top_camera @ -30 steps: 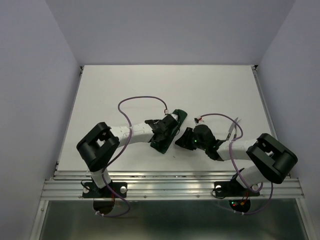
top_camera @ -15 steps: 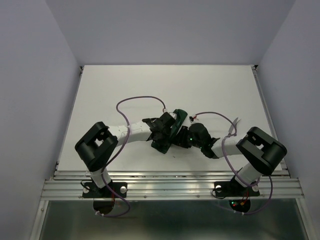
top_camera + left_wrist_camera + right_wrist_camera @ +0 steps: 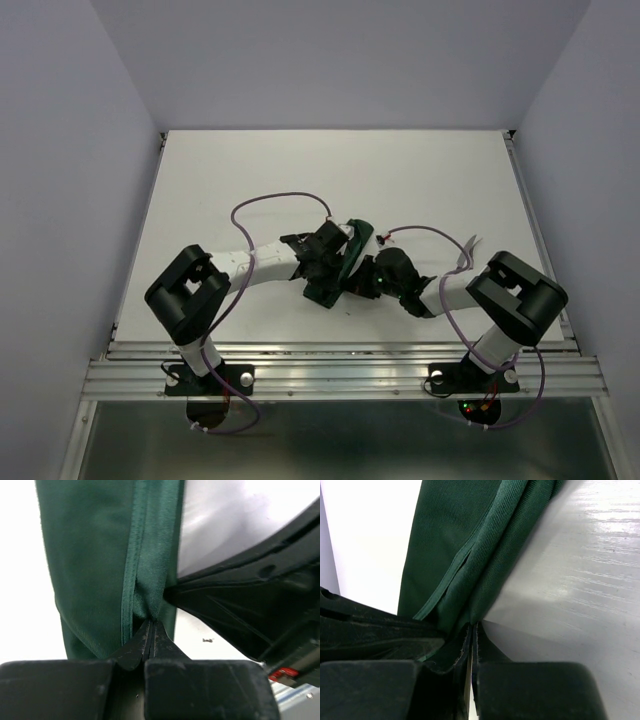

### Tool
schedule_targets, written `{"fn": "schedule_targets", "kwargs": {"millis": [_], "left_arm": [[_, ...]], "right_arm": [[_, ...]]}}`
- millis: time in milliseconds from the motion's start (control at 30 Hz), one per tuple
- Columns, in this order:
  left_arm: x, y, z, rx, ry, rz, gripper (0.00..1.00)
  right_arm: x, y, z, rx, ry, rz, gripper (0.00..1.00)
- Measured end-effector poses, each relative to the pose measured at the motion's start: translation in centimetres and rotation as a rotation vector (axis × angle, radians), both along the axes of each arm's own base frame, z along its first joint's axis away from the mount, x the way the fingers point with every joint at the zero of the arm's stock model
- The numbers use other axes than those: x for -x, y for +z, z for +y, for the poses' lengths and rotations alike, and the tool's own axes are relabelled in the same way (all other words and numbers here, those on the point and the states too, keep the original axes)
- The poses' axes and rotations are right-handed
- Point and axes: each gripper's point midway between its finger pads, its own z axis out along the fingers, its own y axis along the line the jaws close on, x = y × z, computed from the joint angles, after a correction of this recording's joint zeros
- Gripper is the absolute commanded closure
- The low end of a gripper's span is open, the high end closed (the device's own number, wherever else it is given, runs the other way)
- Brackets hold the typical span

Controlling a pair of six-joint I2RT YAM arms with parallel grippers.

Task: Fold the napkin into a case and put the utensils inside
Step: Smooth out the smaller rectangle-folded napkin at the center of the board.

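Left gripper (image 3: 151, 626) is clamping its fingertips on a hemmed edge of the dark green napkin (image 3: 95, 555). Close beside it, the right gripper (image 3: 471, 628) is pinching a folded edge of the same cloth, its jaws pressed together with only fabric between them. The napkin is lying as a narrow, layered strip near the middle of the white table (image 3: 300, 170), and in the top view the two wrists are crowding over it and hiding most of it. Both holds are sitting at the very tips of the fingers, so the cloth is likely running a risk of slipping free if either arm is pulling sideways or lifting quickly. Several layers are showing at each pinch, and it is not clear how many each gripper is catching. Too few and the fold could peel open; all of them and the pouch mouth could end up held closed. With the grippers working so near each other, one arm's motion could be knocking the other or dragging the whole strip across the table. The utensils are showing in the top view, waiting at the right of the table beside the right arm.
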Motion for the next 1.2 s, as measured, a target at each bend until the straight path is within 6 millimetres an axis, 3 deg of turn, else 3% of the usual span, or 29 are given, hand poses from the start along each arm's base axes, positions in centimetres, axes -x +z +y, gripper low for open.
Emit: {"fn": "schedule_targets", "kwargs": {"millis": [400, 867, 967, 1033, 1200], "left_arm": [[0.96, 0.21, -0.78, 0.043, -0.034, 0.046, 1.0], [0.44, 0.37, -0.69, 0.068, -0.001, 0.065, 1.0], [0.25, 0.27, -0.54, 0.063, 0.008, 0.062, 0.94], [0.25, 0.19, -0.57, 0.063, 0.009, 0.064, 0.85], [0.17, 0.13, -0.54, 0.062, 0.013, 0.064, 0.68]], "right_arm": [[-0.35, 0.07, 0.7, -0.016, -0.005, 0.009, 0.97], [-0.34, 0.11, 0.91, -0.026, -0.015, 0.014, 0.94], [-0.43, 0.11, 0.86, -0.026, -0.021, 0.013, 0.87], [-0.5, 0.14, 0.84, -0.027, -0.028, 0.014, 0.85], [-0.87, 0.52, 0.66, -0.026, -0.051, -0.002, 0.66]]}}
